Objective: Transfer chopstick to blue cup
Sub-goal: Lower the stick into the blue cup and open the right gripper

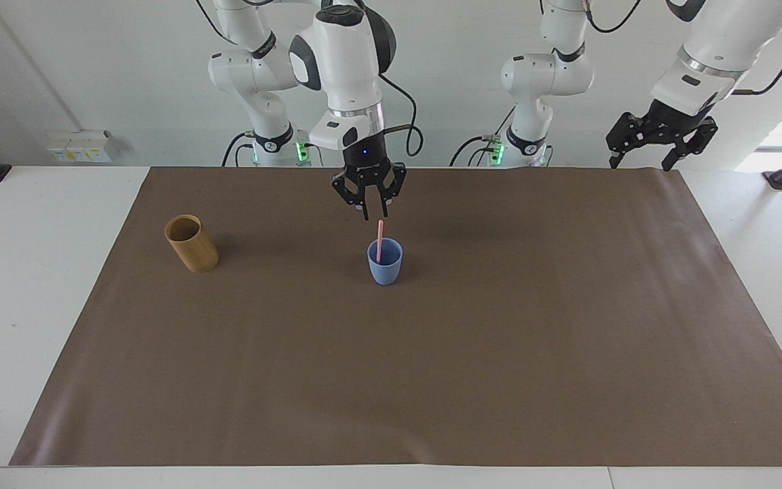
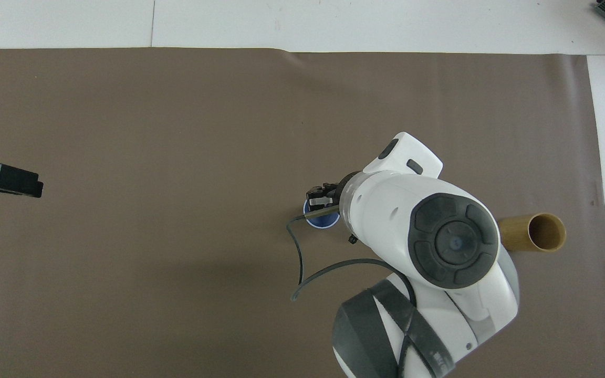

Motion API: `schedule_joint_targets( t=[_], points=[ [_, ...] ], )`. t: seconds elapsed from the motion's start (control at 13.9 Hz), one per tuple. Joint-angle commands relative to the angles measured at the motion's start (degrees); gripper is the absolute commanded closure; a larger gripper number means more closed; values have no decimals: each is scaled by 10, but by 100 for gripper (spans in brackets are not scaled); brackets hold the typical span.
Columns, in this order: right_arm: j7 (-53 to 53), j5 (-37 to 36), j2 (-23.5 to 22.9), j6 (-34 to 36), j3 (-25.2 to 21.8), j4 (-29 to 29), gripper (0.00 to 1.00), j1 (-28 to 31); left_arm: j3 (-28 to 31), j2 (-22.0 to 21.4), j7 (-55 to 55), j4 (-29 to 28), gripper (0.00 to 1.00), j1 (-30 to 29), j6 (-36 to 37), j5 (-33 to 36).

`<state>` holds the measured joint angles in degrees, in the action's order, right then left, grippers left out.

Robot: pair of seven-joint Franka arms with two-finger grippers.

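The blue cup (image 1: pixel 385 263) stands upright on the brown mat near its middle; in the overhead view (image 2: pixel 321 223) the arm covers most of it. A pale pink chopstick (image 1: pixel 379 240) stands in the cup, leaning on the rim, its top free. My right gripper (image 1: pixel 369 206) hangs open just above the chopstick's top, not touching it; in the overhead view (image 2: pixel 318 195) it is over the cup. My left gripper (image 1: pixel 641 159) waits in the air over the middle of the mat's side at the left arm's end; it also shows in the overhead view (image 2: pixel 6 179).
A tan cylindrical cup (image 1: pixel 191 243) stands empty on the mat toward the right arm's end; it also shows in the overhead view (image 2: pixel 536 232). The brown mat (image 1: pixel 432 380) covers most of the white table.
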<state>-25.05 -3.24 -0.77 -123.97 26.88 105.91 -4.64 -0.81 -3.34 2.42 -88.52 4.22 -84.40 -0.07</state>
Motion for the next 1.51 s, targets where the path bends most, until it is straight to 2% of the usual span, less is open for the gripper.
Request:
schedule_joint_targets(
  t=[0.0, 0.22, 0.65, 0.87, 1.15, 1.3, 1.44],
  points=[
    [-11, 0, -8, 5, 6, -20, 6, 8, -2, -7, 4, 1, 0, -7, 12, -8],
    [-18, 7, 1, 43, -2, -36, 0, 25, -2, -7, 4, 1, 0, -7, 12, -8],
    [-47, 7, 60, 184, -8, -52, 0, 133, -2, -7, 4, 1, 0, -7, 12, -8],
    [-41, 7, 80, 235, -18, -52, 0, 138, -2, -7, 4, 1, 0, -7, 12, -8],
    [-16, 8, 73, 274, -25, -82, 0, 142, -2, -7, 4, 1, 0, -7, 12, -8],
    [40, 10, 72, 311, -69, -109, 0, 130, -2, -7, 4, 1, 0, -7, 12, -8],
    [95, 10, 58, 365, -144, -151, 0, 88, -2, -7, 4, 1, 0, -7, 11, -8]
  ],
)
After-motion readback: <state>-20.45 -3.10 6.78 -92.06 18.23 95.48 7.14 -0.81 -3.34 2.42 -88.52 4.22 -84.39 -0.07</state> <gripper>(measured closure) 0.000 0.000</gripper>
